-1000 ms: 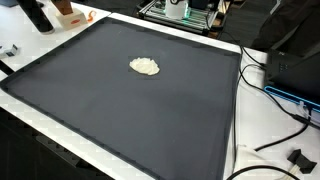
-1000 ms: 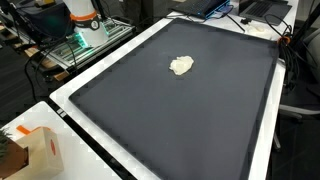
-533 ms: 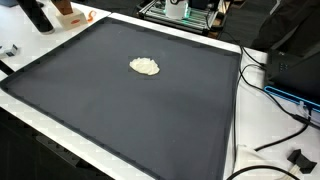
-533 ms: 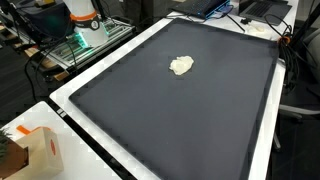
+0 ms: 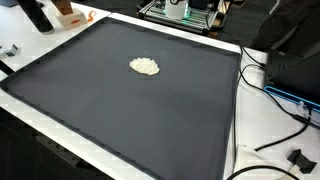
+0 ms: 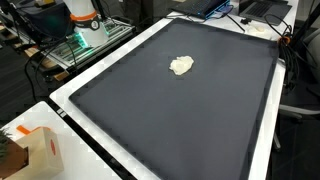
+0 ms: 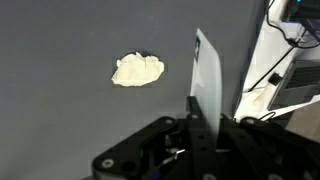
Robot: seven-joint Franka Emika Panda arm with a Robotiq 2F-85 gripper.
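Wrist view first, since that is the only place the gripper (image 7: 206,68) shows: a thin pale blade (image 7: 208,85) stands up from the dark body at the bottom of the picture, seen nearly edge-on, and the jaws are closed on it. Off to the side of that blade, clearly apart from it, lies a small cream wad (image 7: 138,69) on a dark grey mat (image 7: 70,120). In both exterior views the same wad (image 5: 145,66) (image 6: 181,65) sits alone on the mat (image 5: 120,115), nearer the far edge than the middle, with nothing else touching it. The mat covers most of a white table (image 5: 247,120), and a black plug (image 5: 298,158) on its lead lies out on the bare strip beside the mat. To my eye the wad looks very light and soft, crumpled and lumpy with ragged edges, whether paper, cloth or dough I cannot say. It lies low and flat, so I would judge it best pinched from straight above across its narrower middle, fingertips right down at the mat; a squeeze would likely crush it rather than break it, and a light grip could leave it behind
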